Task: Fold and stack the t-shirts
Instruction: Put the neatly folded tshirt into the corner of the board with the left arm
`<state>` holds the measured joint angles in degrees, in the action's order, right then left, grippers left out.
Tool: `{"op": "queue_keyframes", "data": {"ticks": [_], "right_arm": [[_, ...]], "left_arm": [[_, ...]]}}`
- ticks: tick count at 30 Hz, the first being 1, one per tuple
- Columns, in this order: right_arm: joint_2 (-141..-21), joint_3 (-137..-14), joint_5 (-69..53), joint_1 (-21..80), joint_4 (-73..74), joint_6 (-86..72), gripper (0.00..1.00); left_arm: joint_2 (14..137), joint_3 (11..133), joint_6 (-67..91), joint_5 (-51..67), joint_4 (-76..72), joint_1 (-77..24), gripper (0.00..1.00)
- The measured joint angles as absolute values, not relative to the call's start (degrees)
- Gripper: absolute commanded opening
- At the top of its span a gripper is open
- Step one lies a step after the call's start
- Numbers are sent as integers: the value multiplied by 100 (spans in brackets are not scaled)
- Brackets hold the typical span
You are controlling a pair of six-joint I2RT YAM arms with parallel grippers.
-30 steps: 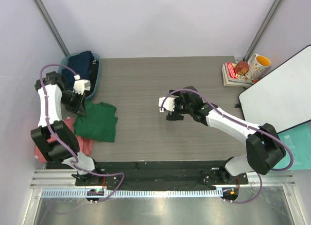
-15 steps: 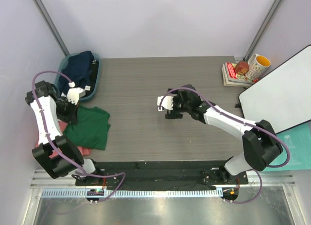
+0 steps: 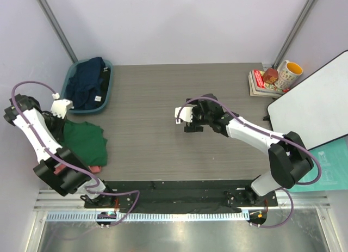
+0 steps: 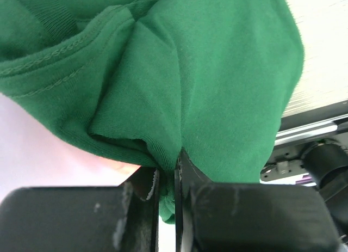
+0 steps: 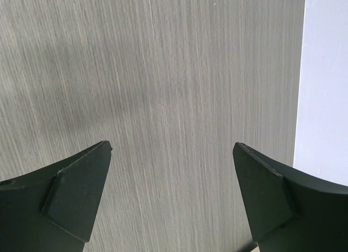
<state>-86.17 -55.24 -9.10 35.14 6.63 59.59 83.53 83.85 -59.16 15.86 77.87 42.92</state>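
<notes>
The dark green t-shirt (image 3: pixel 86 143) hangs from my left gripper at the table's left edge, over the salmon-pink t-shirt (image 3: pixel 95 168), of which only a sliver shows. My left gripper (image 3: pixel 58 121) is shut on the green shirt's left edge; in the left wrist view the green cloth (image 4: pixel 217 83) is pinched between the jaws (image 4: pixel 168 173). The navy t-shirt (image 3: pixel 87 80) sits bunched in the teal tub (image 3: pixel 109 83) at the back left. My right gripper (image 3: pixel 189 120) hovers open and empty above the bare table middle (image 5: pixel 174 148).
Books (image 3: pixel 261 83), a small red object and a yellow-and-white mug (image 3: pixel 289 73) stand at the back right corner. A white board (image 3: pixel 312 105) leans at the right edge. A black strip (image 3: pixel 179 189) runs along the table's near edge.
My left gripper has pulled the green shirt leftward to the table's left edge, over the pink shirt. The right gripper has barely moved.
</notes>
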Motion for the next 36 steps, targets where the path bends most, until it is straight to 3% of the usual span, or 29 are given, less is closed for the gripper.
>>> {"op": "queue_keyframes", "data": {"ticks": [20, 36], "right_arm": [[-8853, -5680, -923, 3514, 556, 5994, 100], [-9008, -5800, -982, 3514, 475, 6012, 100]], "left_arm": [[8412, 9253, -6844, 1201, 7835, 5273, 0], [8718, 9091, -6921, 1251, 7795, 5780, 0]]}}
